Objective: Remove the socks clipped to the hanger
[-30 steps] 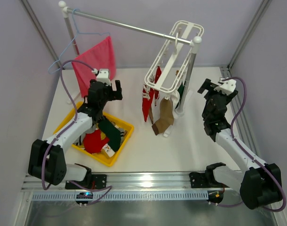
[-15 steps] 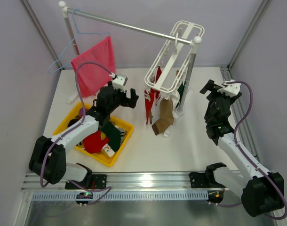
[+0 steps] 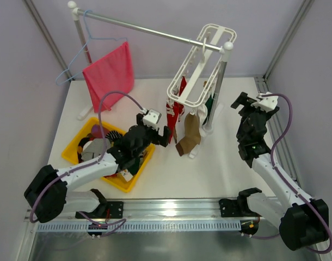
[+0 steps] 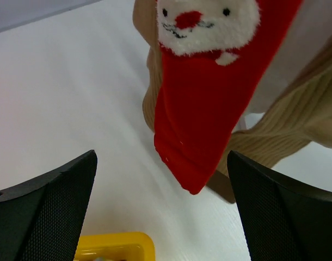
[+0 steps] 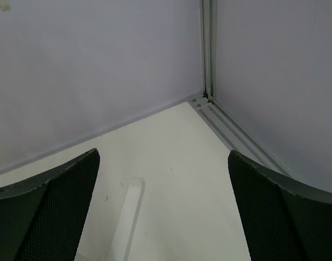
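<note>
Reaching stage: the left end effector (image 3: pixel 159 136), wide open and empty, faces the red Santa-face fabric sock (image 4: pixel 204 109) clipped to the white plastic drying hanger (image 3: pixel 201 60). Next, I'd say, it needs to pinch the sock and tug it free.

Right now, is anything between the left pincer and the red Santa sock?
No. In the left wrist view the open left pincer faces the red Santa sock directly, white table and a corner of the yellow bin beneath the gap; a ribbed tan sock hangs behind it.
</note>
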